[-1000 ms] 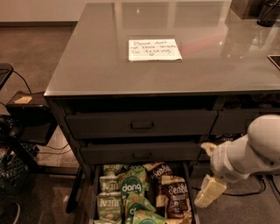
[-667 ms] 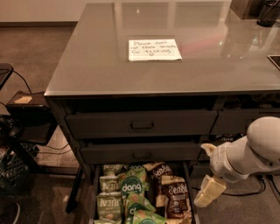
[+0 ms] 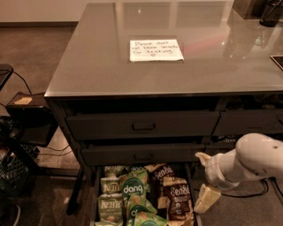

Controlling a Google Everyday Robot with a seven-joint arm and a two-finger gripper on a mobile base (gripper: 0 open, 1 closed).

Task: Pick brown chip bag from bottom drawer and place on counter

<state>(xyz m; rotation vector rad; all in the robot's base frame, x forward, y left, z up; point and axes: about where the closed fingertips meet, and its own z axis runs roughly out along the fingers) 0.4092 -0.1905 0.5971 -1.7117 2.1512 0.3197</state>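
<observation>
The bottom drawer (image 3: 93, 204) stands pulled open at the bottom of the view, full of snack bags. A brown chip bag (image 3: 177, 199) with a white cursive logo lies at the drawer's right side, and a second one (image 3: 162, 173) lies just behind it. My gripper (image 3: 204, 178) hangs to the right of the drawer, beside the brown bags and apart from them. Its two pale fingers are spread wide, open and empty. The grey counter (image 3: 88, 66) above carries a white handwritten note (image 3: 155, 50).
Green "dang" bags (image 3: 132, 189) and pale green Kettle bags (image 3: 109, 207) fill the drawer's left and middle. Two shallower drawers (image 3: 141, 126) above are shut. A dark stand with cables (image 3: 22, 114) sits to the left. Dark objects (image 3: 269, 11) stand at the counter's far right.
</observation>
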